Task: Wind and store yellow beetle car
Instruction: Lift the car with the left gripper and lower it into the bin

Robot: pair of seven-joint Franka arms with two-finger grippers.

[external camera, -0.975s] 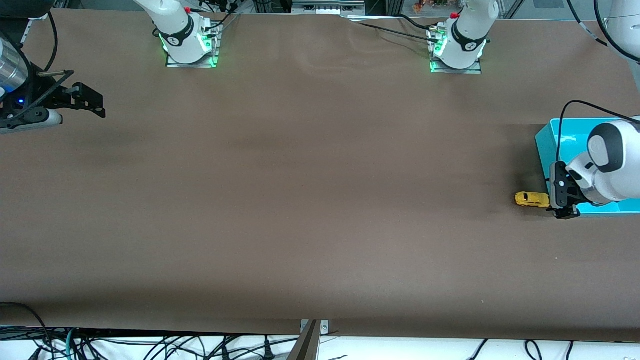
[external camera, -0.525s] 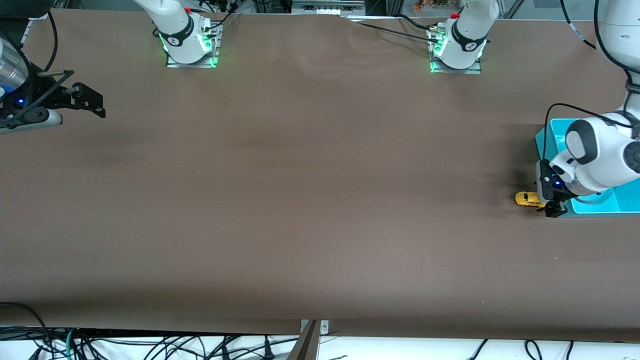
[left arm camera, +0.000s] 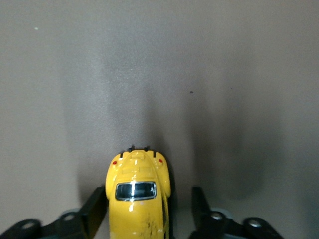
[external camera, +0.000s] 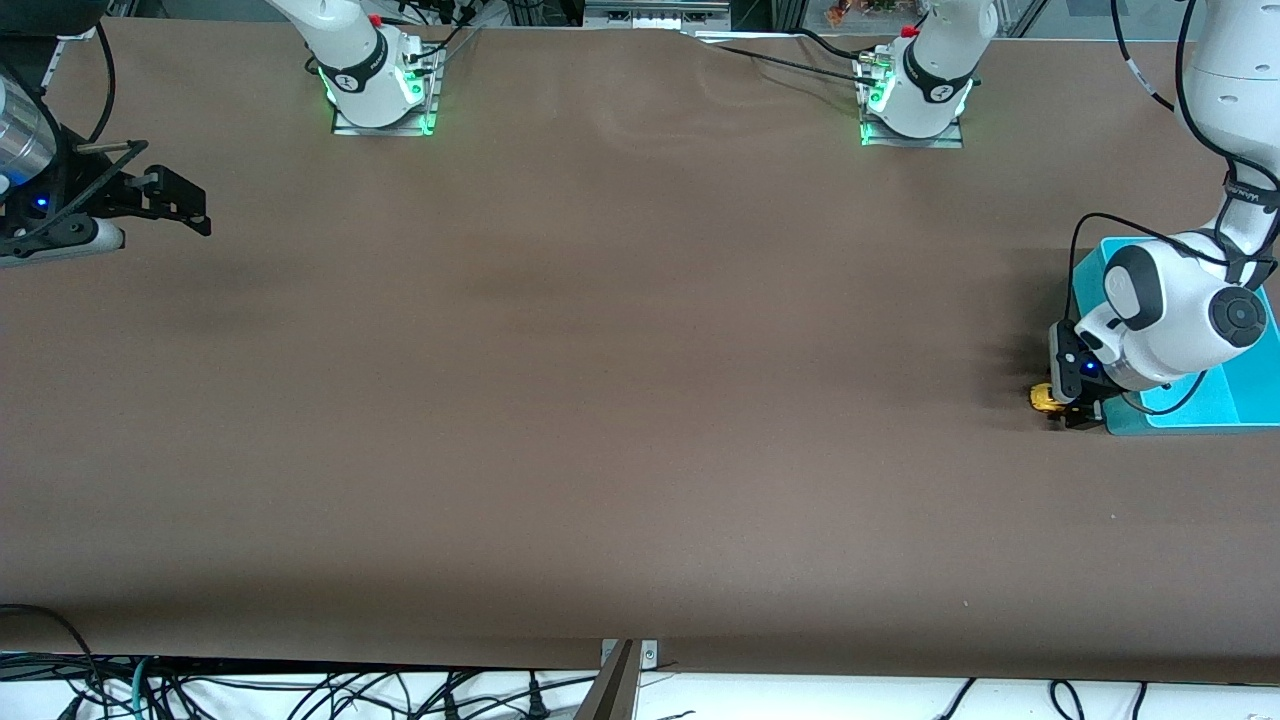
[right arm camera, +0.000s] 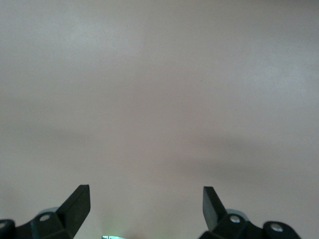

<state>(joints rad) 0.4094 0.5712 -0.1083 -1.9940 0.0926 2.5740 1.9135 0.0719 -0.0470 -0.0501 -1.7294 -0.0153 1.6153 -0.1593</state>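
Straddling the yellow beetle car point(left arm camera: 138, 196) with the left gripper point(external camera: 1072, 410), low at the right edge of the front view, jaws spread apart with one finger close against the car's flank and the other standing clear of it, nothing clamped yet. Sitting on the brown table point(external camera: 600, 400) on its own wheels, the car, just beside the corner of the teal bin point(external camera: 1215, 405) toward the middle of the table, and lying off-centre between the fingers point(left arm camera: 94, 206) in the left wrist view.

Risking, most likely, a shove instead of a grip: closing from this offset probably meaning the closer finger meeting the body first and rolling or skidding the toy along the smooth table before the other finger arrives. Risking also a pinch on the rounded roof, with the glossy shell perhaps squirting out. Pressing down too hard while dragging it to wind probably meaning locked wheels or a tipped car.

Crowding the approach, the bin wall touching or nearly touching the gripper body, and a black cable point(external camera: 1075, 250) looping over the bin.

Waiting at the upper left of the front view, the right gripper point(external camera: 190, 210), jaws wide apart over bare table, holding nothing.
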